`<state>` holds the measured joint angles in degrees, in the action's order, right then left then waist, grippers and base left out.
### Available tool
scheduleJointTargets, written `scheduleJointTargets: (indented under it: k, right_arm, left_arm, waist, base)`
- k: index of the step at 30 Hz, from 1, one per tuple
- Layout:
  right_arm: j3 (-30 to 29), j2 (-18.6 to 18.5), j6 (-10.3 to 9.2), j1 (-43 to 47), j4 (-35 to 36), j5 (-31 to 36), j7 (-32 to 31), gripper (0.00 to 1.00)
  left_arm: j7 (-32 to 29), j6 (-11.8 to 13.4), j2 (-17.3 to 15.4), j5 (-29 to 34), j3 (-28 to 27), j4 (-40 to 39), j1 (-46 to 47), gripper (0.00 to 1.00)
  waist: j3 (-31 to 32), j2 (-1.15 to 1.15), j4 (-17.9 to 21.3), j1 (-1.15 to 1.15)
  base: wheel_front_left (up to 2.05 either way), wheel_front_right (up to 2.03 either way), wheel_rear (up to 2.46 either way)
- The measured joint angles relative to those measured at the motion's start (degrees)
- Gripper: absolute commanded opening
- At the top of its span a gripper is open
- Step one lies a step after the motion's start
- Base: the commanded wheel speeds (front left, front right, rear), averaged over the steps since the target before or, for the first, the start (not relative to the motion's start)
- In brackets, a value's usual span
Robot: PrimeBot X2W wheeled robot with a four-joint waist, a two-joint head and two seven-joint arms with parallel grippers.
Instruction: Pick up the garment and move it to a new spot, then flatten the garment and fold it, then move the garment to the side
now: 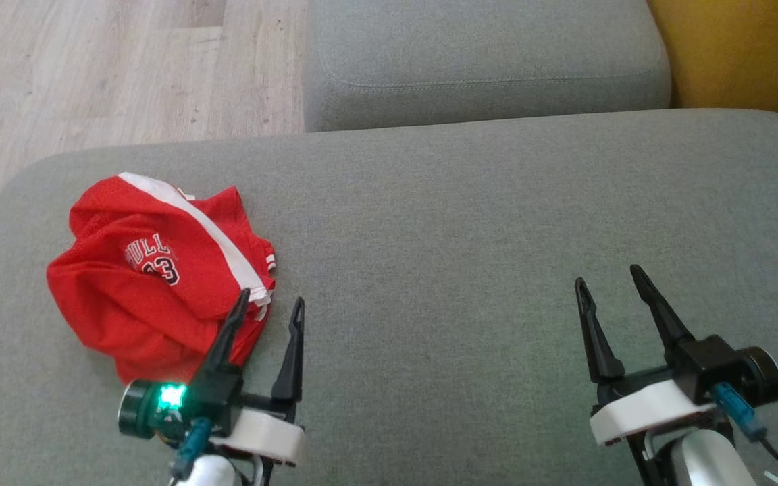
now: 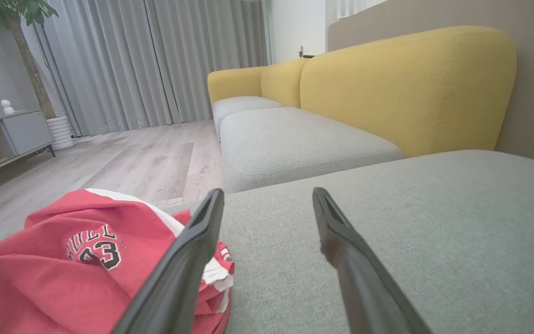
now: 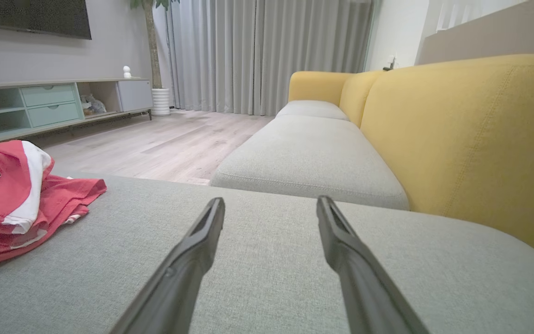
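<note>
The garment [image 1: 152,270] is a red jersey with white stripes and a number print, lying crumpled at the left of the grey cushion [image 1: 463,216]. My left gripper [image 1: 273,304] stands open just to its right, with one finger over the cloth's edge and nothing between the fingers. In the left wrist view the garment [image 2: 63,260] sits at lower left beside the left gripper [image 2: 268,200]. My right gripper [image 1: 608,278] is open over bare cushion at lower right, far from the cloth. The right wrist view has the garment [image 3: 12,195] at far left and the right gripper [image 3: 270,206] above grey fabric.
A second grey seat cushion [image 1: 483,61] lies beyond, with a yellow backrest [image 1: 740,54] at upper right. Wooden floor [image 1: 119,67] drops off past the cushion's left and far edge. A low cabinet [image 3: 54,106], curtains [image 3: 267,55] and a potted tree [image 2: 26,55] stand across the room.
</note>
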<state>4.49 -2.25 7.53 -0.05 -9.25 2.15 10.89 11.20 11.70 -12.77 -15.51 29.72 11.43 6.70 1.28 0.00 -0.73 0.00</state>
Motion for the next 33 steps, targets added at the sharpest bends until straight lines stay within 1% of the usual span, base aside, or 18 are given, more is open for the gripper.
scheduleJointTargets:
  k: [3, 5, 6, 10, 14, 17, 21, 25, 29, 33]
  right_arm:
    - [-0.41, -0.01, 0.00, 0.00, 0.18, -0.69, 0.60, 1.00]
    - [-0.80, -0.01, 0.00, 0.01, 0.09, -1.59, 0.86, 1.00]
    - [-1.57, -0.03, 0.00, 0.02, -0.40, -4.45, 1.20, 1.00]
    - [-1.81, -0.07, 0.00, 0.05, -1.09, -6.76, 1.47, 1.00]
    - [-1.40, -0.07, 0.00, 0.15, -1.51, -9.23, 2.30, 1.00]
    - [-1.00, -0.07, 0.00, 0.44, -2.30, -10.92, 2.71, 1.00]
    - [-0.85, -0.07, 0.00, 0.80, -4.12, -10.51, 3.34, 1.00]
    - [-0.79, -0.07, 0.00, 0.77, -5.03, -10.63, 3.42, 1.00]
    - [-0.65, -0.07, 0.00, 0.75, -5.25, -10.73, 3.42, 1.00]
    - [0.14, -0.08, 0.00, 0.75, -5.28, -11.25, 3.42, 1.00]
  left_arm:
    - [0.48, -0.04, 0.78, -2.12, -1.63, -1.51, -0.15, 1.00]
    - [0.54, -0.11, 0.97, -2.33, -2.29, -1.97, -0.24, 1.00]
    - [1.01, -0.45, 1.51, -3.09, -3.99, -2.66, -0.72, 1.00]
    - [1.43, -1.52, 2.41, -3.35, -6.28, -3.35, -2.46, 1.00]
    - [2.02, -3.24, 3.31, -1.66, -8.45, -3.41, -4.65, 1.00]
    - [2.56, -4.75, 4.64, -0.23, -9.99, -3.19, -5.59, 1.00]
    - [3.09, -6.77, 5.83, 2.78, -11.04, -1.24, -6.37, 1.00]
    - [3.09, -8.48, 7.09, 4.14, -12.95, 0.14, -7.00, 1.00]
    - [3.10, -9.76, 7.94, 5.10, -14.30, 0.30, -6.99, 1.00]
    - [3.10, -9.79, 8.60, 5.55, -16.16, 0.15, -6.99, 1.00]
  waist:
    - [-0.04, 0.00, -0.04, 0.00]
    - [-0.05, 0.00, -0.03, 0.00]
    - [-0.06, 0.00, 0.05, 0.00]
    - [-0.17, 0.00, 0.37, 0.00]
    - [-0.21, 0.00, 1.08, 0.00]
    - [-0.21, 0.00, 1.60, 0.00]
    - [-0.07, 0.00, 2.17, 0.00]
    - [0.12, 0.00, 2.23, 0.00]
    - [0.26, 0.00, 1.66, 0.00]
    - [0.40, 0.00, 0.49, 0.00]
  base:
    - [0.00, 0.00, 0.00]
    - [0.00, 0.00, 0.00]
    - [0.00, 0.00, 0.00]
    - [0.00, 0.00, 0.00]
    - [0.00, 0.00, 0.00]
    - [0.00, 0.00, 0.00]
    - [0.00, 0.00, 0.00]
    - [0.00, 0.00, 0.00]
    - [0.00, 0.00, 0.00]
    - [0.00, 0.00, 0.00]
